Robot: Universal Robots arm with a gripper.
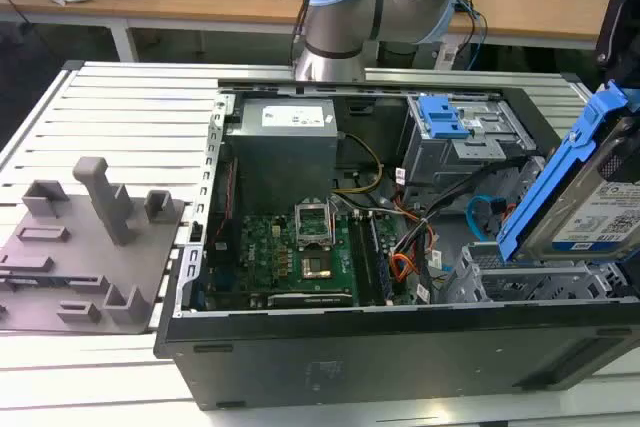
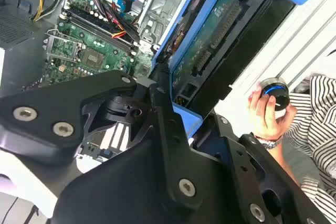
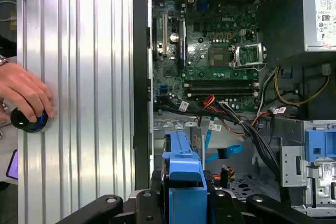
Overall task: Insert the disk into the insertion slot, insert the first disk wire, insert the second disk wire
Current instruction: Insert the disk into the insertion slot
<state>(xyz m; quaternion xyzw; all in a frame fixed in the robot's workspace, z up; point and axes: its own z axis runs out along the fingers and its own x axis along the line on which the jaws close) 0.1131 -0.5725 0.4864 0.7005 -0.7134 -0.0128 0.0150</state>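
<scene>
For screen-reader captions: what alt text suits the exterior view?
A flat grey hard drive in a bright blue plastic carrier hangs tilted over a low perforated light grey drive cage at the exterior view's right, inside an open black computer case with a green motherboard. A grey robot arm stands behind.

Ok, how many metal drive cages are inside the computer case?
2. The taller cage with a blue latch sits farther back in the exterior view; the low perforated insertion slot lies nearer, below the tilted disk. More may be hidden.
</scene>
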